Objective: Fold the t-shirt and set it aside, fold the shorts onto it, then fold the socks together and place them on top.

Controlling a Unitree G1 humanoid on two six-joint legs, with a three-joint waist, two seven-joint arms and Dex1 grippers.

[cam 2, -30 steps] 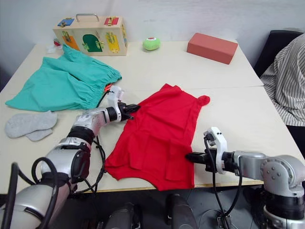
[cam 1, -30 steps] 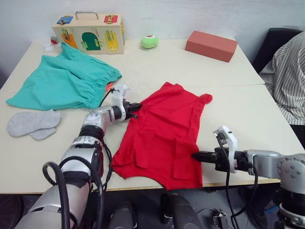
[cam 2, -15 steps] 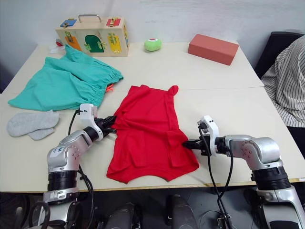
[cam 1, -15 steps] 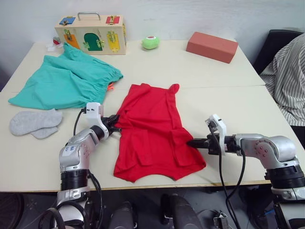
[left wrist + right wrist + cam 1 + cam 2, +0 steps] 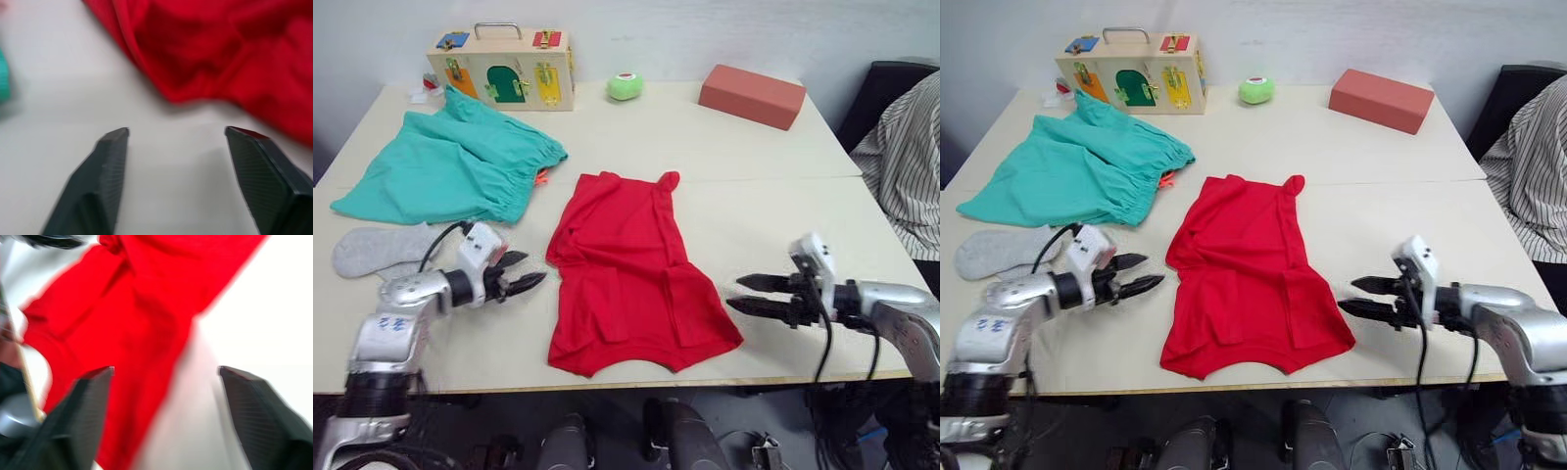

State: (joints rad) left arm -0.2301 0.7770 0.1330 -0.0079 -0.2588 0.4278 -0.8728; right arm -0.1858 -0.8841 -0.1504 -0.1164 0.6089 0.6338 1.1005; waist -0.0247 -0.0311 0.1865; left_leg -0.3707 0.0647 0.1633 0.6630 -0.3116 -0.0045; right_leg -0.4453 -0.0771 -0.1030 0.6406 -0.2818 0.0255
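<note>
The red t-shirt lies flat and partly folded in the middle of the table. My left gripper stands open just left of the shirt, apart from the cloth and holding nothing. On the shirt's right side my right gripper is open too, a short gap from the hem. Both wrist views show spread fingers with the t-shirt ahead of them. The teal shorts are spread at the far left. The grey socks lie together near the left edge, below the shorts.
A wooden latch box, a green ball and a red-brown block stand along the far edge. A person in a striped shirt sits at the right, beside a dark chair.
Both grippers have let go of the t-shirt and opened, then drawn back outward from it. The shirt now rests flat on the table.
</note>
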